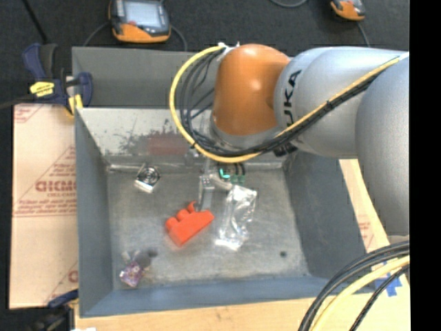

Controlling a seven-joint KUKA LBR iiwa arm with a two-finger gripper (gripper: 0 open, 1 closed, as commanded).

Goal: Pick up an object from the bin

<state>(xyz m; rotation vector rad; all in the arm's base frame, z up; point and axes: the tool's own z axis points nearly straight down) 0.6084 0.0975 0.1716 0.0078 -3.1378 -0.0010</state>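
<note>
My gripper [206, 196] reaches down from under the arm's wrist in the middle of the bin, its tip just above the upper right end of a red-orange stepped plastic block [186, 226] lying on the floor. I cannot tell whether it touches the block. A crumpled clear plastic bag [234, 218] lies right beside the block, to its right and just below the gripper.
A small shiny metal piece [147, 178] lies near the back wall at the left. A small purplish crumpled thing [132, 273] sits in the front left corner. The arm with its orange cover and cables hangs over the bin's back and right side.
</note>
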